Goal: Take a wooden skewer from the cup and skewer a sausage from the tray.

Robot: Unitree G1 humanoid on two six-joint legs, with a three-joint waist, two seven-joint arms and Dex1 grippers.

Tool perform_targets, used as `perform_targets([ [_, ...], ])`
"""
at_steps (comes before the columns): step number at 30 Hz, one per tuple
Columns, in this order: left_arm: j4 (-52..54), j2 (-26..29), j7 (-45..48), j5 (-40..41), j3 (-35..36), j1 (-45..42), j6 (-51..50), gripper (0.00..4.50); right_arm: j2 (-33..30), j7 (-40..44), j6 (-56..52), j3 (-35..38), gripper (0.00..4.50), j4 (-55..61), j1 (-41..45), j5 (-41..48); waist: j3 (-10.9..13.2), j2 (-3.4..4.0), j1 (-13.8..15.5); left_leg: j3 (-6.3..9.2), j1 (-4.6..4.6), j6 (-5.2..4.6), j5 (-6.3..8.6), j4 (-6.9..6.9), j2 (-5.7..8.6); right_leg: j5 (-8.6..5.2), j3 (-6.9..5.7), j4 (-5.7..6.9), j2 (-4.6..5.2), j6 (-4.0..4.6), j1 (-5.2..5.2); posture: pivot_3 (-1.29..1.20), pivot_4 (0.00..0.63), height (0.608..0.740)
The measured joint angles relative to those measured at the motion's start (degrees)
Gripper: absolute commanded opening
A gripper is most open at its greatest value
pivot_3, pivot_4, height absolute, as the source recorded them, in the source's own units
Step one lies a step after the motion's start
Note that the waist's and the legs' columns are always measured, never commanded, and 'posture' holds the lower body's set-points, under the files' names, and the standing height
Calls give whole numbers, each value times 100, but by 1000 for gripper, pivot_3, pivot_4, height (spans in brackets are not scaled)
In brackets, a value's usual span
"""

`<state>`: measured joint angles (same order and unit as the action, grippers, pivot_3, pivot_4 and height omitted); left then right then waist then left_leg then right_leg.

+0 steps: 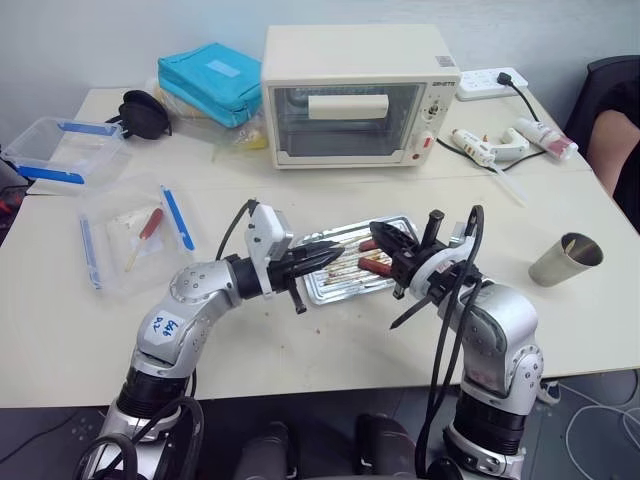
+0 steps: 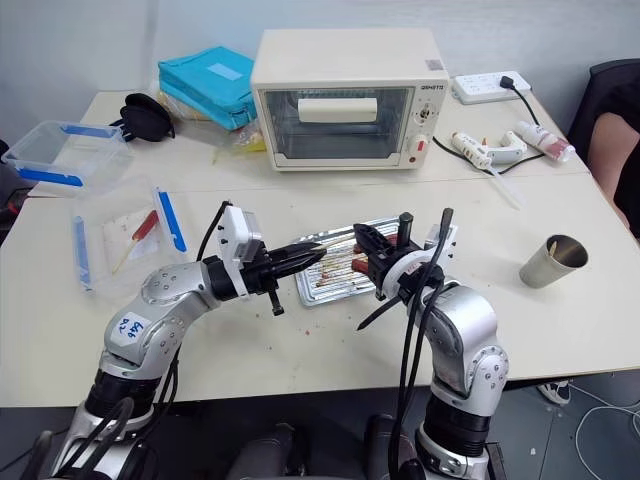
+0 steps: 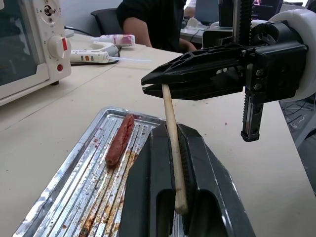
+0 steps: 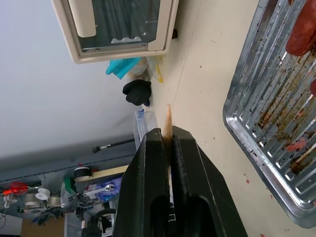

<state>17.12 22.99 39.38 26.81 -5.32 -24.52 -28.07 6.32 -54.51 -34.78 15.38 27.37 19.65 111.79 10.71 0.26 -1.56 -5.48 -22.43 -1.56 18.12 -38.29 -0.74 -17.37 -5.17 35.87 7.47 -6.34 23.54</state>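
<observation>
Both the left gripper [image 3: 170, 163] and right gripper [image 3: 163, 89] clamp the wooden skewer [image 3: 172, 143], held level above the tray [image 1: 330, 285] on a beige table [image 1: 300, 340], its tip toward the right gripper.

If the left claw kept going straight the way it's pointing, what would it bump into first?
Probably the right gripper: the left gripper points at it over the tray, with the wooden skewer bridging them.

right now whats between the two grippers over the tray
The wooden skewer spans the gap between left gripper and right gripper, above the tray; left wrist view shows it.
</observation>
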Motion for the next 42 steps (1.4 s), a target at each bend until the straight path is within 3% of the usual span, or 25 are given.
perform_targets([
  [3, 16, -15, -33, 0, -1, 0, -21, 31, -63, 39, -27, 13, 0, 0, -6, 0, 0, 0, -2, 0, 0, 0, 0, 0, 0, 0, 0, 0, 0, 0, 0, 0, 150, 740],
  [6, 36, -13, -40, -2, -12, 14, -25, 0, -361, 189, -194, -30, 706, -1, -52, 14, 0, 0, 3, 0, 0, -1, 0, 0, 1, 0, -1, -1, 1, 0, -1, 0, 150, 740],
  [9, 37, 15, -40, -10, 15, 48, -23, 0, -549, 327, -343, -67, 1716, -7, -115, 14, 0, 0, 1, 0, 0, -1, 0, 1, -1, 0, 0, -1, 0, 0, 0, 0, 150, 740],
  [12, 46, 128, -22, -5, 98, 80, -23, 0, -1433, 801, -796, -146, 2626, -121, -81, 16, 0, -1, 4, -1, 0, -2, 1, 0, 0, 0, -2, -4, 1, 0, -2, 0, 150, 740],
  [16, 202, 483, 28, 69, 436, 203, -99, 0, -3165, 1812, -1627, -229, 2672, -533, 138, -166, 2, -2, 10, -4, -2, -9, 2, 0, 2, 0, -3, -8, 4, 0, -4, 0, 150, 740],
  [19, 441, 1018, 182, 305, 952, 415, -323, 0, -4639, 3191, -2347, -445, 2672, -756, 521, -1187, 1, -4, 4, -3, 2, -9, 3, 5, -8, 0, -6, -17, 3, 0, -5, 0, 150, 740],
  [24, 1050, 1984, 732, 1037, 1643, 960, -900, 0, -5716, 5932, -2170, -1989, 2672, -790, 826, -4099, 1, -6, 14, -3, 2, -6, 4, 9, -5, -1, -12, -23, -2, 2, -3, 0, 150, 740],
  [29, 1519, 2653, 1172, 1636, 2089, 1395, -1331, 0, -5823, 7927, -1095, -3143, 2672, -1564, 1631, -6453, 3, -9, 41, -5, 2, -8, 5, -5, 5, 3, -37, -24, 6, -6, -7, 0, 150, 740],
  [32, 1625, 2733, 1212, 1777, 2128, 1439, -1379, 0, -5670, 8577, -629, -3400, 3210, -2111, 1977, -7356, 3, -10, 114, -4, 2, -7, 5, -5, 5, 4, -57, -23, 8, -5, -8, 0, 150, 740],
  [34, 1629, 2733, 1176, 1797, 2128, 1437, -1380, 0, -5591, 8951, -361, -3578, 3850, -2346, 2060, -7872, 3, -10, 150, -1, 0, -7, 5, -5, 4, 4, -63, -24, 9, -5, -9, 0, 150, 740],
  [36, 1629, 2733, 1124, 1798, 2128, 1436, -1380, 0, -5557, 9272, -169, -3704, 4484, -2422, 2041, -8235, 3, -10, 161, -1, -3, -7, 5, -5, 5, 4, -66, -25, 9, -5, -8, 0, 150, 740],
  [42, 1640, 2732, 1014, 1799, 2122, 1416, -1370, 0, -5555, 9756, -129, -3499, 4484, -2195, 1743, -8615, 3, -10, 152, -1, -2, -5, 4, -7, 4, 4, -68, -22, 8, -5, -9, 0, 150, 740],
])
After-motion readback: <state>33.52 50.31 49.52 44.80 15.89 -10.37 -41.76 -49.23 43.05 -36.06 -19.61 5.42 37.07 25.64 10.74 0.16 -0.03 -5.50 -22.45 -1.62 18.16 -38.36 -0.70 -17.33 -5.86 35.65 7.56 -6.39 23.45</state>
